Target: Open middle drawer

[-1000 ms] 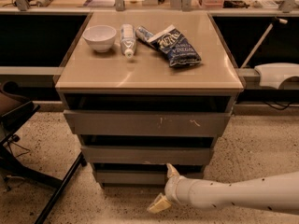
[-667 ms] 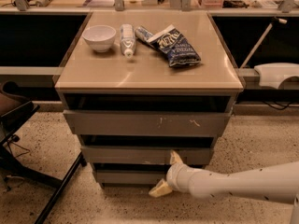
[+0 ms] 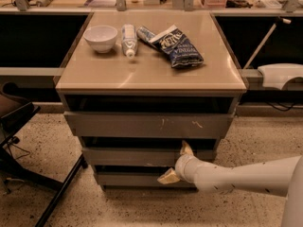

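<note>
The middle drawer [image 3: 128, 156] is the wide shallow grey front between the larger scratched top front [image 3: 142, 125] and the narrow bottom front [image 3: 128, 179]. It stands slightly out, with a dark gap above it. My gripper [image 3: 176, 162] is at the right part of its front, on the white arm [image 3: 246, 176] that comes in from the right. It is open. One fingertip [image 3: 186, 148] sits at the drawer's upper edge and the other [image 3: 166, 176] is just below its lower edge.
On the tan cabinet top [image 3: 94, 74] lie a white bowl [image 3: 100, 37], a bottle on its side [image 3: 128, 39] and a blue chip bag [image 3: 176, 45]. A dark chair with a slanted leg [image 3: 61, 188] stands at the left. A white object [image 3: 281, 74] juts out at the right.
My gripper has risen from in front of the bottom drawer to the middle drawer's front, and its fingers now span that front's height.
</note>
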### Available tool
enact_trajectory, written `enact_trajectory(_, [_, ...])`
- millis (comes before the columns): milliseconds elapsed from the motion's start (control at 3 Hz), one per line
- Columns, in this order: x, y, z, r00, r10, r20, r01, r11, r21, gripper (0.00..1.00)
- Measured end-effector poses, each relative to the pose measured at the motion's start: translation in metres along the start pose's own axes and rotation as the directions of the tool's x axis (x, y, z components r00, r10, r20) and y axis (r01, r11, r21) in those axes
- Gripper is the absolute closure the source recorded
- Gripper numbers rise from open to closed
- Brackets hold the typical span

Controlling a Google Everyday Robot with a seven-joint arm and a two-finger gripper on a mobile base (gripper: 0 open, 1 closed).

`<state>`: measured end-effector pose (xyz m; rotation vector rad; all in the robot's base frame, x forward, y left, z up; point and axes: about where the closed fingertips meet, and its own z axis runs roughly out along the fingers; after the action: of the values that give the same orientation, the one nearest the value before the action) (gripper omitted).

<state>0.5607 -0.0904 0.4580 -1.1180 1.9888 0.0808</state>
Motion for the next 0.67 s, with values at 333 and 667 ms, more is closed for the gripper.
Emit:
enact_trajectory(333, [0.0,0.0,0.004,1.0,0.005,0.018,-0.005,1.0,-0.008,0.0])
enact_trajectory(667, [-0.004,0.002,0.022,0.992,0.083,0.097,-0.079,0.9961,-0.038,0.0])
